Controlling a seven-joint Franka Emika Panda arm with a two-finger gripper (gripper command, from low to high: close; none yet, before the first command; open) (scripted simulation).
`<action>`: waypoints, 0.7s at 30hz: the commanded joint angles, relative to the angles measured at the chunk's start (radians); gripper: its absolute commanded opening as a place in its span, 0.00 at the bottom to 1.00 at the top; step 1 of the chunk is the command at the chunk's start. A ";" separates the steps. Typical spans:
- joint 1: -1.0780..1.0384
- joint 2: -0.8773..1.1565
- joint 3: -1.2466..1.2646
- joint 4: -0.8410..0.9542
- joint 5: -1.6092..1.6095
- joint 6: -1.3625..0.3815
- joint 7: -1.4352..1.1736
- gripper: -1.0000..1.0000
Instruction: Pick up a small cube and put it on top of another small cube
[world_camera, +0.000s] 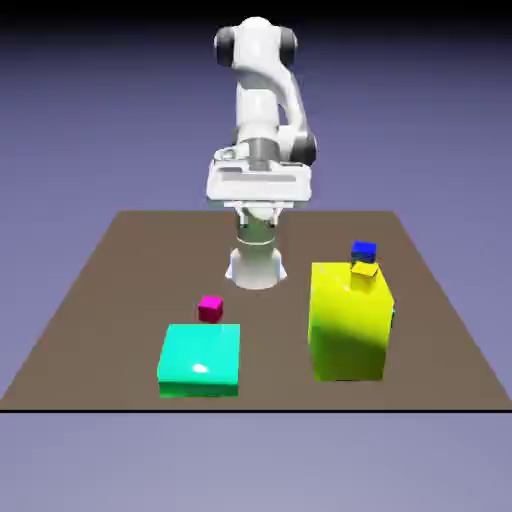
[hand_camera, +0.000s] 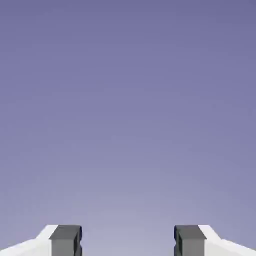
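Ext. view, near to far, all positions ref. the teal slab (world_camera: 200, 358).

Teal slab lies flat on the brown table (world_camera: 90, 300) near the table's front edge, toward the ext. view's left. Just behind its far edge, about mid-width, sits the tiny magenta-pink cube (world_camera: 210, 308), on the table, close to the slab; can't tell if they touch. Nothing on top of it.

To the ext. view's right of the slab, well apart: tall yellow block (world_camera: 348, 322), upright. On its top, at the far corner, a small yellow cube (world_camera: 364, 270); a small blue cube (world_camera: 364, 249) shows just behind/above that one. Can't tell whether blue rests on the yellow cube or on the block behind it.

Farther back, beyond the slab and pink cube: my arm (world_camera: 262, 110), base near the table's middle, hand raised high, well clear of the table and every obj.

Hand view: my gripper (hand_camera: 127, 241) has both grey fingertips (hand_camera: 65, 240) at the bottom edge, set wide apart, nothing between them. Rest of the view is plain blue-violet backdrop (hand_camera: 128, 100); no table or cubes visible there.
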 joint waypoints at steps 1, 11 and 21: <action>-0.019 -0.017 0.036 -0.004 0.028 -0.020 0.021 0.50; -0.205 -0.184 0.399 -0.049 0.309 -0.217 0.225 0.50; -0.391 -0.352 0.761 -0.093 0.590 -0.415 0.430 0.50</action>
